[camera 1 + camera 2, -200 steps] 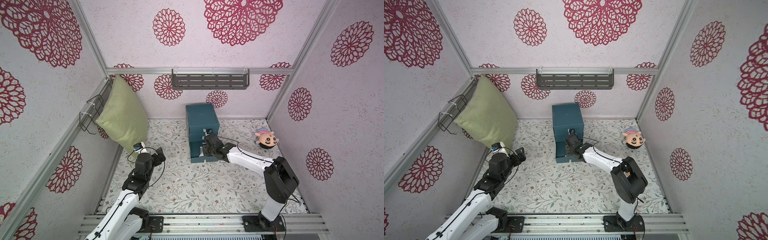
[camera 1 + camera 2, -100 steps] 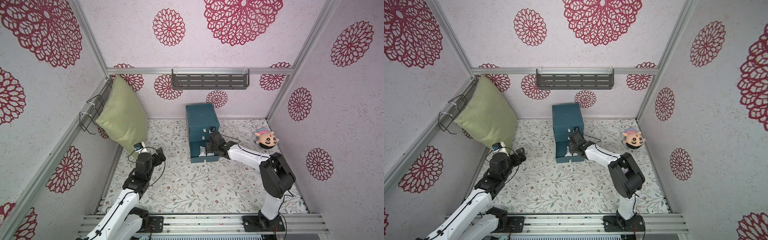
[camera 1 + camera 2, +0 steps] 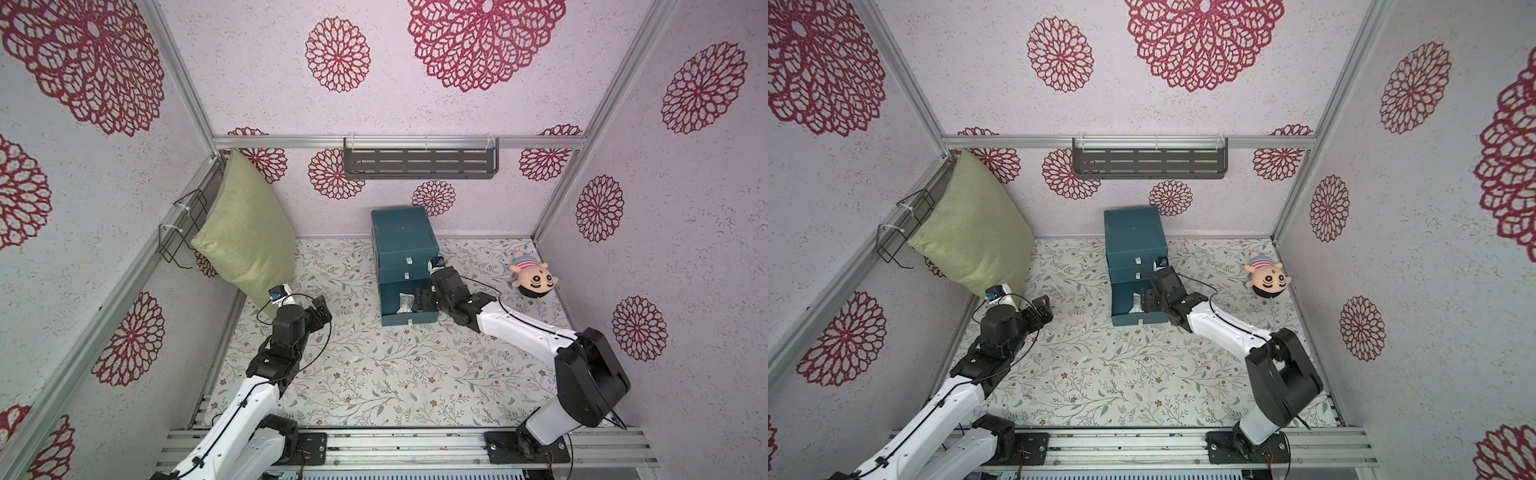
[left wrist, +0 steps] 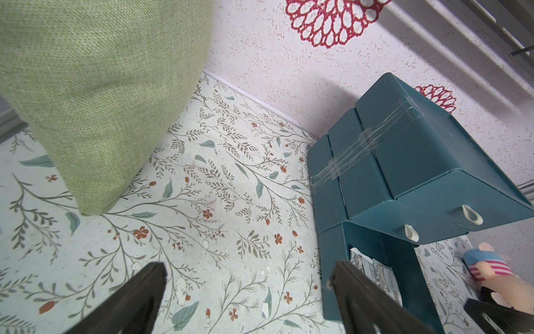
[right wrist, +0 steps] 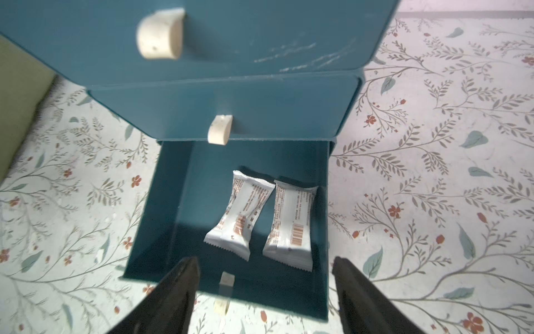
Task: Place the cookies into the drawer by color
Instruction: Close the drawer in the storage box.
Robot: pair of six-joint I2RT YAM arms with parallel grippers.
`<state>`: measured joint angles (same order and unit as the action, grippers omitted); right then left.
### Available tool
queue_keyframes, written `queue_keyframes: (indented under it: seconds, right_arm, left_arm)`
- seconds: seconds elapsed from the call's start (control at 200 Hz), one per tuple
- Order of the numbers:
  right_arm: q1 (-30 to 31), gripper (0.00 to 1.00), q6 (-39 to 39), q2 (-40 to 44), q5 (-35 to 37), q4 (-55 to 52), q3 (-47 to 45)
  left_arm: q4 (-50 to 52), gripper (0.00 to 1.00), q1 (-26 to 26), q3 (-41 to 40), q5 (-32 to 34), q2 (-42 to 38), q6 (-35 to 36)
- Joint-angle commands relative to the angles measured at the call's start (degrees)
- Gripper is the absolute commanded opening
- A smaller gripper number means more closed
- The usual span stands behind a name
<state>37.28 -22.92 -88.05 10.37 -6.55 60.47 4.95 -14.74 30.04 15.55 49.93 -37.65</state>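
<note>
Floral bench [image 3: 374, 374], left gripper [image 4: 247, 267] spread wide near the left edge, right gripper [image 5: 265, 261] fingers wide apart over the pulled-out bottom drawer [image 5: 161, 217], two whitish cookies [image 5: 239, 214] side by side inside, teal chest [image 3: 405, 232] at the back edge, green pillow [image 3: 249, 232] in the far left corner, doll [image 3: 534, 280] by the right edge.

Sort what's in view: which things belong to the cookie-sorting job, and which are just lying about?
Job:
- chest, its bottom drawer pulled out
- two white cookies inside that drawer
- right fingers, open above them
- left fingers, open, holding nothing

Lying about:
- pillow
- doll
- wall shelf
- wire rack
</note>
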Motion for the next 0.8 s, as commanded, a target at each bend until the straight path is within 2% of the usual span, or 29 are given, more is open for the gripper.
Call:
queue_keyframes:
  seconds: [0.0, 0.19, 0.34, 0.59, 0.795]
  right_arm:
    - [-0.28, 0.85, -2.02, 5.60, -3.84, 2.66, -3.67]
    - [-0.34, 0.99, -4.42, 13.86, -8.33, 5.37, -12.11]
    - [-0.36, 0.99, -5.77, 19.46, -10.31, 6.61, -18.16]
    - [-0.36, 0.99, -8.28, 26.75, -13.34, 10.19, -27.95]
    - [-0.36, 0.99, -11.53, 28.91, -16.40, 15.34, -35.46]
  left_arm:
    - [-1.48, 0.97, 0.69, -0.20, -0.16, 0.47, 0.51]
    - [-0.14, 0.97, 0.83, 1.11, -2.09, 1.46, -2.78]
    - [4.40, 0.97, 0.93, 4.20, -4.11, 2.44, -5.81]
    - [4.14, 0.97, 1.02, 6.17, -11.94, 3.94, -12.03]
    - [7.08, 0.97, 1.03, 16.13, -19.90, 10.82, -11.68]
